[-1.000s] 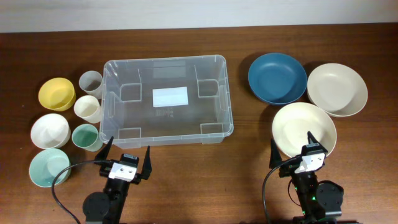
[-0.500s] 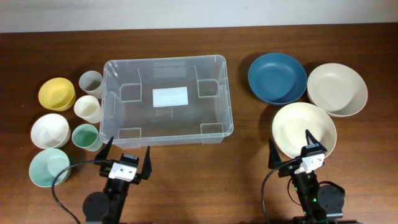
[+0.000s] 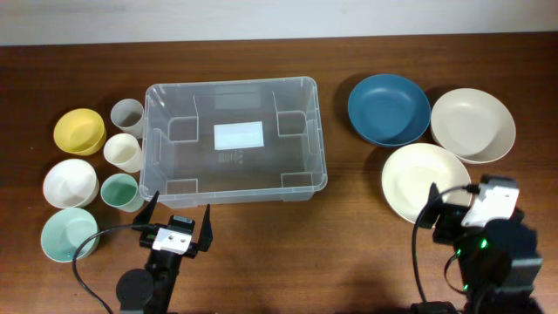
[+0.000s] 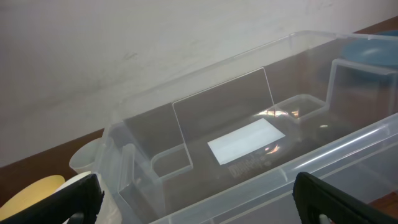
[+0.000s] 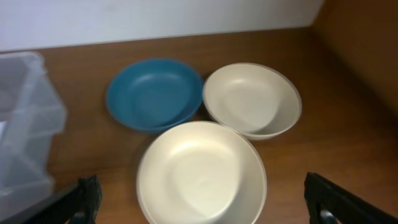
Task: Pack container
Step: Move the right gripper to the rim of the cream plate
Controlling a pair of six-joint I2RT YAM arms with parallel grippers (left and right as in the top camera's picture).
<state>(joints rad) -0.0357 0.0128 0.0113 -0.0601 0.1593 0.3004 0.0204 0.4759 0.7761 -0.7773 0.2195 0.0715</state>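
Observation:
The clear container [image 3: 234, 139] stands empty at the table's middle, a white label on its base. My left gripper [image 3: 179, 211] is open just in front of the container's near wall [image 4: 261, 186], which fills the left wrist view between its fingertips [image 4: 62, 199]. My right gripper [image 3: 460, 208] is open and raised over the near edge of a cream bowl [image 3: 425, 180]. In the right wrist view that cream bowl [image 5: 202, 171] lies between the black fingertips [image 5: 329, 205], untouched.
A blue plate [image 3: 389, 108] and a beige bowl [image 3: 472, 125] lie right of the container. On its left are a yellow bowl [image 3: 80, 131], a grey cup [image 3: 127, 115], a cream cup [image 3: 123, 153], a white bowl [image 3: 70, 182], a green cup [image 3: 120, 191] and a mint bowl [image 3: 68, 234].
My right arm has swung to the right and risen, so it looks larger from overhead. Its jaws stay open. The left arm has not moved.

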